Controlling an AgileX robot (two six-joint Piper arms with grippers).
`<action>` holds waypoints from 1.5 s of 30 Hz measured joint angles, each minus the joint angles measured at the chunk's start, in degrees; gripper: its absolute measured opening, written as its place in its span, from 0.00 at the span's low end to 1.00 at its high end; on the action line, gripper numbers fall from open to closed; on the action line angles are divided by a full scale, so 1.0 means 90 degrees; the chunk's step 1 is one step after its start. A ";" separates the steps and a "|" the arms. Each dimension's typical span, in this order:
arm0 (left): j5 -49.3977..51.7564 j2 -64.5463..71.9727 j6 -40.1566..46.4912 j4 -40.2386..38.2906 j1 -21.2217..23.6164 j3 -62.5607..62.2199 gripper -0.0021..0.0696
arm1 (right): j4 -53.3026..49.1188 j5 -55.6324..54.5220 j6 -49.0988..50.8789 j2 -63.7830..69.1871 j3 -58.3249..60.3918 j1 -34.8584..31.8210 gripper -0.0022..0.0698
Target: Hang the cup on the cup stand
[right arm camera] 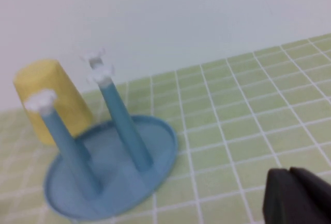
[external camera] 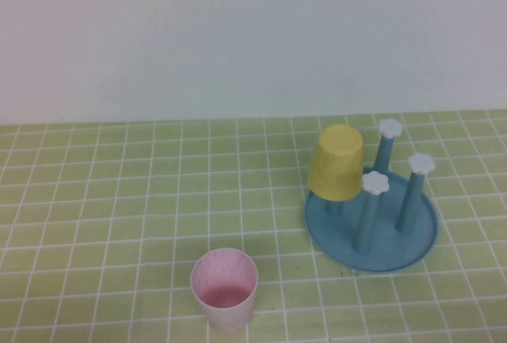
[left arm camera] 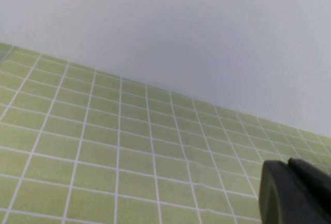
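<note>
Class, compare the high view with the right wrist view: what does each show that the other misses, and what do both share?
Only the high view shows the pale pink plastic cup, upright on the green tiled table. Only the right wrist view shows the right tool, a dark edge. Both show the blue pegged cup stand with the yellow cup upside down on it. The left tool appears in neither.

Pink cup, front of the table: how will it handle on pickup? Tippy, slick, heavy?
The pink cup stands upright, mouth up, and looks like thin plastic, so it is probably light and easily knocked over by a sideways nudge. Its smooth tapered wall, with no handle, may slip downward in a loose grip. Neither the left tool nor the right tool is near it.
</note>
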 joint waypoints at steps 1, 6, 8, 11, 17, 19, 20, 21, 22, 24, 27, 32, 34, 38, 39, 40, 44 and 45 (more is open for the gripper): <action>0.0000 0.0000 0.0000 0.0000 0.0000 0.0000 0.03 | 0.0161 -0.0062 0.0000 0.0000 0.0000 0.0000 0.03; 0.0094 0.0000 -0.0431 -0.0866 0.0000 0.0000 0.03 | 0.1453 -0.0371 0.0000 0.0000 0.0000 0.0000 0.03; 0.0236 0.0000 -0.0588 -0.1299 0.0000 0.0000 0.03 | 0.2014 -0.0449 0.0000 0.0000 0.0000 0.0000 0.03; 0.0275 0.0000 -0.0590 -0.1609 0.0000 0.0000 0.03 | 0.2784 -0.0495 0.0000 0.0000 0.0000 0.0000 0.03; 0.0237 0.0000 -0.0590 -0.1701 0.0000 0.0000 0.03 | 0.3715 -0.0487 -0.0169 0.0000 0.0000 0.0000 0.03; 0.0174 0.0000 -0.0590 -0.1701 0.0000 0.0000 0.03 | 0.3805 -0.0487 -0.0634 0.0000 0.0000 0.0000 0.03; 0.0058 0.0000 -0.0590 -0.1701 0.0000 0.0000 0.03 | 0.3862 -0.0483 -0.0862 0.0000 0.0000 0.0000 0.03; -0.0063 0.0000 -0.0590 -0.1701 0.0000 0.0000 0.03 | 0.3906 -0.0483 -0.1032 0.0000 0.0000 0.0000 0.03; -0.0159 0.0000 -0.0590 -0.1701 0.0000 0.0000 0.03 | 0.3919 -0.0483 -0.1112 0.0000 0.0000 0.0000 0.03; -0.0303 0.0000 -0.0590 -0.1707 0.0000 0.0000 0.03 | 0.4012 -0.0595 -0.1213 0.0000 0.0000 0.0000 0.03; -0.0435 0.0000 -0.0590 -0.1707 0.0000 0.0000 0.03 | 0.4310 -0.0849 -0.1254 0.0000 0.0000 0.0000 0.03; -0.0603 0.0000 -0.0590 -0.1905 0.0000 0.0000 0.03 | 0.4504 -0.1008 -0.1276 0.0000 0.0000 0.0000 0.03; -0.0603 0.0000 -0.0590 -0.1972 0.0000 0.0000 0.03 | 0.4552 -0.1008 -0.1291 0.0000 0.0000 0.0000 0.03; -0.0840 0.0000 -0.0276 -0.1826 0.0000 0.0000 0.03 | 0.4688 -0.1008 -0.1294 0.0000 0.0000 0.0000 0.03; -0.0857 0.0000 -0.0263 -0.1826 0.0000 0.0000 0.03 | 0.4700 -0.1008 -0.1305 0.0000 0.0000 0.0000 0.03; -0.0857 0.0000 -0.0263 -0.1840 0.0000 -0.0015 0.03 | 0.4714 -0.1008 -0.1330 0.0000 0.0000 0.0000 0.03; -0.0684 0.0000 -0.0146 -0.1771 0.0000 -0.0338 0.03 | 0.4754 -0.1008 -0.1467 0.0000 0.0000 0.0000 0.03; -0.0622 0.0000 0.0050 -0.1757 0.0000 -0.0456 0.03 | 0.4753 -0.0976 -0.1539 0.0000 0.0000 0.0000 0.03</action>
